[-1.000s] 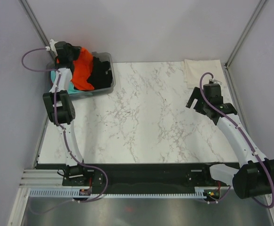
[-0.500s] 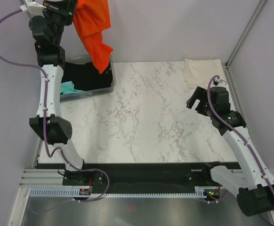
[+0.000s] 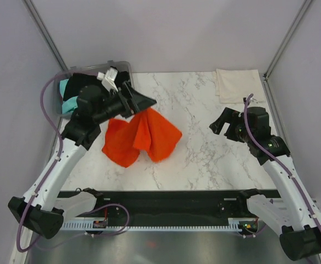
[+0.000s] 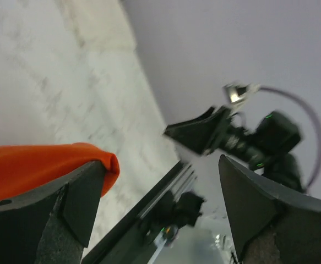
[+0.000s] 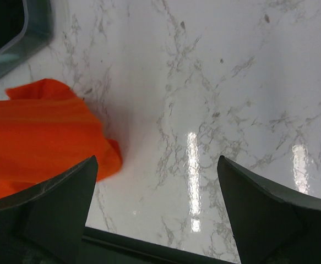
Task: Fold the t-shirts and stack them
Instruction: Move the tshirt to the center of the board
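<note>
Marble table (image 3: 215,148), grey walls. At ten o'clock the bin (image 3: 121,65) holds a black shirt (image 3: 83,78) and a teal shirt (image 3: 69,105), both unfolded. My left gripper (image 4: 157,165) hangs wide open. The orange shirt (image 3: 141,137) is in mid-air just below, toward nine, brushing one finger but ungripped. My right gripper (image 5: 157,162), at three, gapes empty. A cream shirt (image 3: 236,83) lies folded at one. Three are left to fold, I judge; nothing blocks me.

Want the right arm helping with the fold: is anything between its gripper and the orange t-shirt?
Nothing visible. Only bare marble table lies between the right gripper and the orange t-shirt; the cream t-shirt sits at the far corner.
</note>
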Tool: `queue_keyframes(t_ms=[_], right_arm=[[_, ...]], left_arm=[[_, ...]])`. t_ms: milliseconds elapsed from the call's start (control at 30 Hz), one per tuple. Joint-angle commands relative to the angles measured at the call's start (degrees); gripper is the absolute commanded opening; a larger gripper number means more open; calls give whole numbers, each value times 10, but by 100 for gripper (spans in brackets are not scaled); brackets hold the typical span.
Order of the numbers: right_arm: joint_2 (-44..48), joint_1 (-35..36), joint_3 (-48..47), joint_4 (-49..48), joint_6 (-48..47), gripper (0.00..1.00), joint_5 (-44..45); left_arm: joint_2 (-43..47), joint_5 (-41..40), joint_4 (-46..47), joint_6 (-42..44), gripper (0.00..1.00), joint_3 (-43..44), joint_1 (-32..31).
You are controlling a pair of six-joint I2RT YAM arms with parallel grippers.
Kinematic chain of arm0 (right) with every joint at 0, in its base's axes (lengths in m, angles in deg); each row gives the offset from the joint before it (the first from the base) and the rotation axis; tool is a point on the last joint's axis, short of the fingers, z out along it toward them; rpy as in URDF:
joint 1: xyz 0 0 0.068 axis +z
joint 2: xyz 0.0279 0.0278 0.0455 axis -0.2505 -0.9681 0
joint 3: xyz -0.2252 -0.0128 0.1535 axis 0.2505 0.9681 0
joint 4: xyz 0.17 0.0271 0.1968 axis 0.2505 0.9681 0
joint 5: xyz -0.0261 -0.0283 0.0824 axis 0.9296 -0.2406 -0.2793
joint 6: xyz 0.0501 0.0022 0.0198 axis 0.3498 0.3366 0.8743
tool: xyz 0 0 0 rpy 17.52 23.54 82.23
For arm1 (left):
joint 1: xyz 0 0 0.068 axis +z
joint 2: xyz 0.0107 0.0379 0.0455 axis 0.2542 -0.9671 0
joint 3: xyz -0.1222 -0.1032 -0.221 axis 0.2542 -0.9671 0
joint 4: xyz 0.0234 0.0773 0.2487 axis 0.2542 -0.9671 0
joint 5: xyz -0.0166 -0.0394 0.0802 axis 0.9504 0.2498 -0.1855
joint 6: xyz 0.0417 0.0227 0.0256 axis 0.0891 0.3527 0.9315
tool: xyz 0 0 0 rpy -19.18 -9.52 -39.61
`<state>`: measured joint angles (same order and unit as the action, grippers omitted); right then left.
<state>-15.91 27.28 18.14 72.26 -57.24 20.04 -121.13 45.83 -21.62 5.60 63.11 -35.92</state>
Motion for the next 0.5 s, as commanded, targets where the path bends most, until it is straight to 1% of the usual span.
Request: queue_keyframes(t_ms=[0, 67, 100, 133, 167, 200, 233, 267, 300, 367, 400, 433, 467], right_arm=[[-21, 13, 30, 2, -6, 98, -76], [-36, 29, 47, 1, -11, 97, -95], [-56, 38, 53, -4, -14, 95, -104], [-67, 51, 56, -8, -17, 93, -112], [-79, 85, 60, -21, -22, 93, -115], [-96, 108, 61, -32, -25, 93, -114], [-105, 130, 63, -56, -27, 93, -114], [-114, 169, 66, -67, -28, 94, -107], [-131, 187, 67, -76, -30, 94, -102], [-158, 228, 57, -86, -37, 94, -85], [-190, 240, 50, -85, -45, 95, -76], [-206, 250, 40, -85, -48, 95, -72], [-236, 264, 19, -90, -55, 95, -62]], left_arm=[[77, -29, -229, 161, 91, -88, -17], [111, -81, -285, 190, 86, -121, -18], [131, -97, -309, 199, 86, -152, -18], [138, -116, -359, 193, 86, -165, -18], [145, -157, -375, 183, 87, -195, -17], [151, -182, -385, 154, 90, -208, -17], [159, -213, -417, 127, 97, -220, -16], [163, -270, -431, 98, 100, -236, -13], [165, -300, -442, 52, 100, -244, -8], [157, -317, -433, 41, 100, -263, 25], [151, -317, -429, 38, 100, -266, 41], [140, -308, -422, 42, 100, -268, 88], [119, -278, -395, 58, 94, -272, 141]])
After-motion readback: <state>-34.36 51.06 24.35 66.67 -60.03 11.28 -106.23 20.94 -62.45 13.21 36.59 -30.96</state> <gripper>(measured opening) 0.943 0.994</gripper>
